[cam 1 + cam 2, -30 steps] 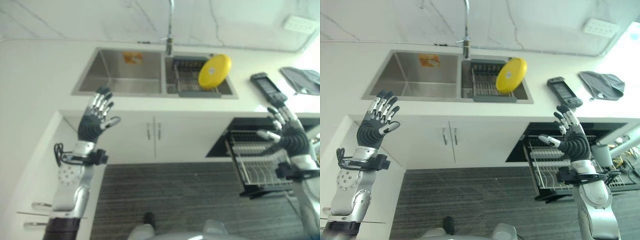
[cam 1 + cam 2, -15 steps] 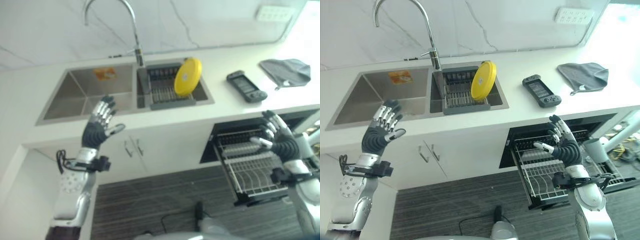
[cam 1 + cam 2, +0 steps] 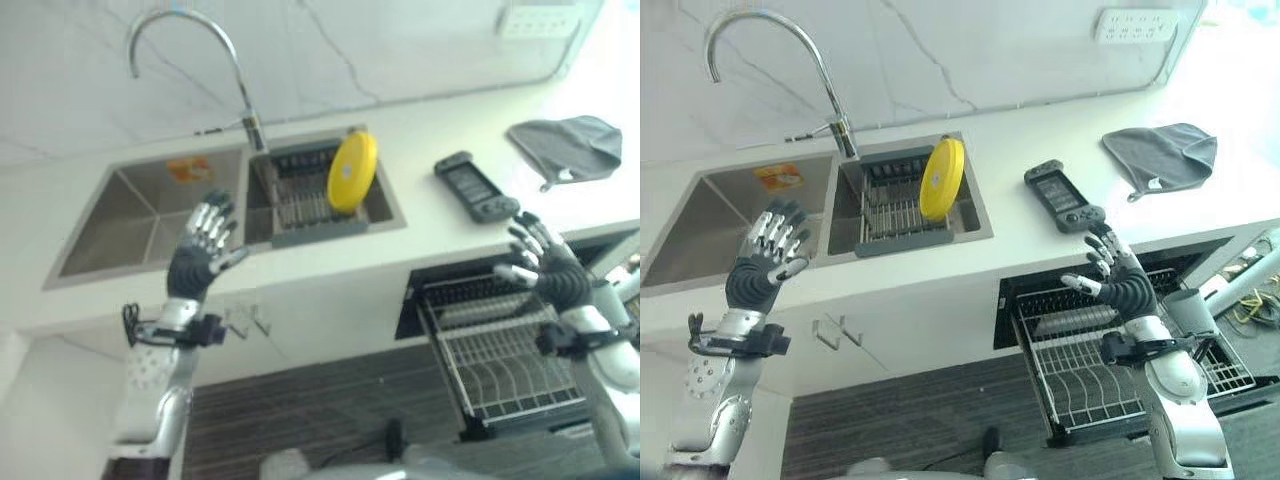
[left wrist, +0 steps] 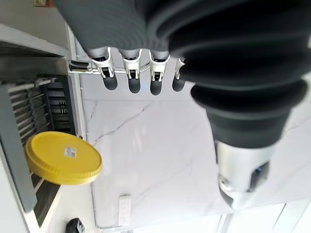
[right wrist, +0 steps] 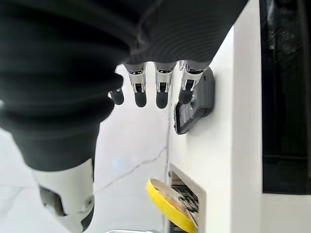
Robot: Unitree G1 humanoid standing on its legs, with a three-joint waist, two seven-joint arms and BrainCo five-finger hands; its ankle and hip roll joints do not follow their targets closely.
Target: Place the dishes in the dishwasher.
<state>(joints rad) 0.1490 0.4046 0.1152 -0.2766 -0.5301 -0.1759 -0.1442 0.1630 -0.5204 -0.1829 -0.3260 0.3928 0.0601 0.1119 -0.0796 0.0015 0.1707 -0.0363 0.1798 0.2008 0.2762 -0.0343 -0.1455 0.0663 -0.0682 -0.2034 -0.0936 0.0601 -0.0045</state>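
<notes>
Dishes here amount to one yellow plate (image 3: 941, 179), which is leaning upright on its edge in the grey drying rack (image 3: 890, 212) sitting in the smaller sink basin (image 3: 975, 215), beside the tall curved faucet (image 3: 770, 70). Neither hand is holding it. The left hand (image 3: 765, 262) is hovering in front of the counter edge by the larger basin, fingers spread and relaxed, grasping nothing. The right hand (image 3: 1118, 281) is hanging over the pulled-out dishwasher rack (image 3: 1090, 370), fingers likewise splayed and empty.

Trouble from here would probably come from the plate's stance: it is balancing on its rim between the rack wires, so a careless nudge could be tipping it flat or knocking it against the faucet base. A grab on its smooth face could be slipping during the carry across the counter. A game controller (image 3: 1063, 198) and a grey cloth (image 3: 1160, 152) are lying on the counter (image 3: 1040, 150) near that path and could be swept off.

As for writing, the plate is carrying a small label and the larger basin an orange sticker (image 3: 777, 177), but the print on both is too small to read.
</notes>
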